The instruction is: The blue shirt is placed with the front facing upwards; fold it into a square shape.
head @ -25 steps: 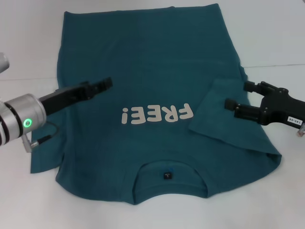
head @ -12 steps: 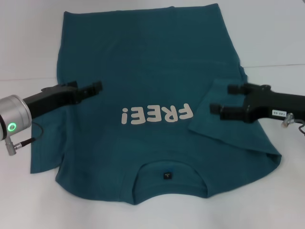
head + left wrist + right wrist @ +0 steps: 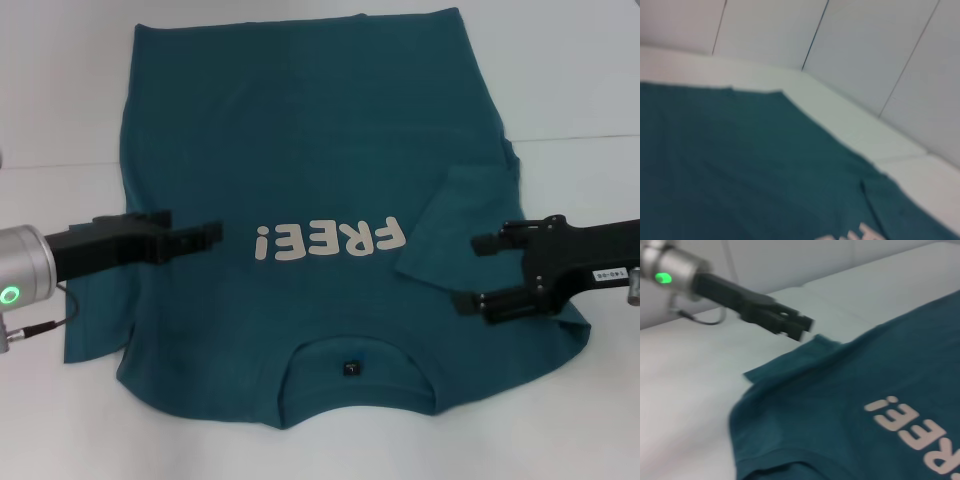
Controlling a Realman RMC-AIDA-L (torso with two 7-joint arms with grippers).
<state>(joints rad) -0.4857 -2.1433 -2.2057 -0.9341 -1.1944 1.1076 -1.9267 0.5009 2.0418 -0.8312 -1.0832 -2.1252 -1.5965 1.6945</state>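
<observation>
Across the white table [image 3: 590, 80], lying spread flat and front up: the blue shirt [image 3: 310, 130], collar nearest the robot, white lettering [image 3: 330, 240] across the chest, the sleeve on the robot's right already turned in over the body, the sleeve on the left lying out flat. Hovering over that left shoulder, just beside the lettering: the left gripper [image 3: 205, 235], fingers apart and holding nothing, seen likewise from the right wrist view [image 3: 795, 326]. Reaching in over the folded right sleeve, near the shoulder edge: the right gripper [image 3: 478, 272], fingers apart with cloth showing between them, nothing held.

Judging the step in hand as taking hold at the two shoulders for the next fold. Doing it well probably meaning:
- keeping the left fingers spread while descending, since closed tips would only push the cloth;
- pinching at matching points on either side of the collar, so the fold line runs straight;
- catching both layers on the right, sleeve and body together, or the tucked sleeve springing back out;
- lifting both sides level and together, avoiding a skewed edge.

Risk: dragging thin cotton and wrinkling the chest panel.
</observation>
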